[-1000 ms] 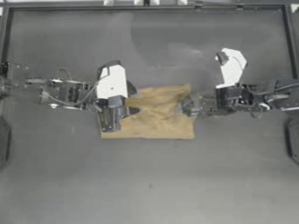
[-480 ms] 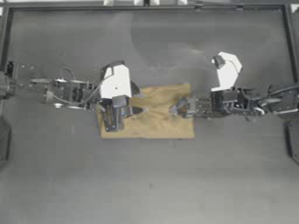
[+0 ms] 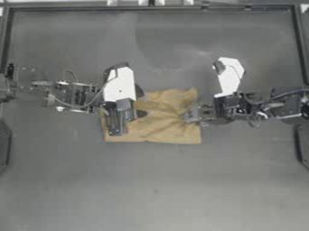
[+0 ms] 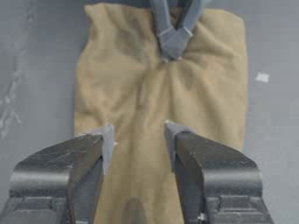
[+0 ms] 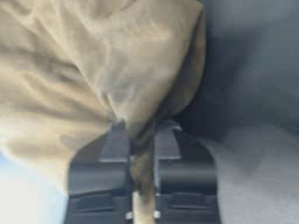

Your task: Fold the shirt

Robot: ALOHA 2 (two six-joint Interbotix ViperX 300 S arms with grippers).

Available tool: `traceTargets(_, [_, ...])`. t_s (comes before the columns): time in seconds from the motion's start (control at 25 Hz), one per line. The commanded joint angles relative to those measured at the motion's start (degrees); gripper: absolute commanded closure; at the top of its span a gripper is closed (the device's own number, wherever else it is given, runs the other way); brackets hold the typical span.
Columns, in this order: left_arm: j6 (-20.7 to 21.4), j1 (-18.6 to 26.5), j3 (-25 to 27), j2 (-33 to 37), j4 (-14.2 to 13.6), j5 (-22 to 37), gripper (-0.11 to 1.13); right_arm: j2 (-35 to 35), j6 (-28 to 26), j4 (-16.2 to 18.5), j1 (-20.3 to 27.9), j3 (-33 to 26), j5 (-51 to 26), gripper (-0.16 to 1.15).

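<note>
At the table's (image 3: pixel 151 189) left, the left gripper (image 3: pixel 116 122) rests over the left edge of the shirt (image 3: pixel 160 124), its jaws parted with a raised fold of cloth running between them (whether they touch it, I cannot tell). The shirt lies bunched at mid-table. At its right edge, the right gripper (image 3: pixel 193 115) pinches a gathered ridge, jaws nearly closed on fabric.

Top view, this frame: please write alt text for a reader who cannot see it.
A tan shirt, folded into a rough rectangle, lies mid-table between two robot arms. The left gripper sits over the shirt's left edge with its jaws apart, while the right gripper pinches the cloth at the right edge, pulling wrinkles toward it. The dark table surrounds them.
</note>
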State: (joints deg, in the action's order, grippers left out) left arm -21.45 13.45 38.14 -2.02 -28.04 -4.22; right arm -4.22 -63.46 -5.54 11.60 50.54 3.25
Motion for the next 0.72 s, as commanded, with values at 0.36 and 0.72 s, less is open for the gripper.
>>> traceTargets(0.36, [0.0,-1.6,-4.1,-6.5,-0.1,-0.9,0.24,0.4,0.3,3.2,-1.1,-3.1,-4.8,0.94])
traceTargets(0.72, [0.0,-1.6,-6.5,-12.0,-1.8,-0.4,0.42,1.1,0.4,3.2,-1.8,-3.1,-4.9,0.94])
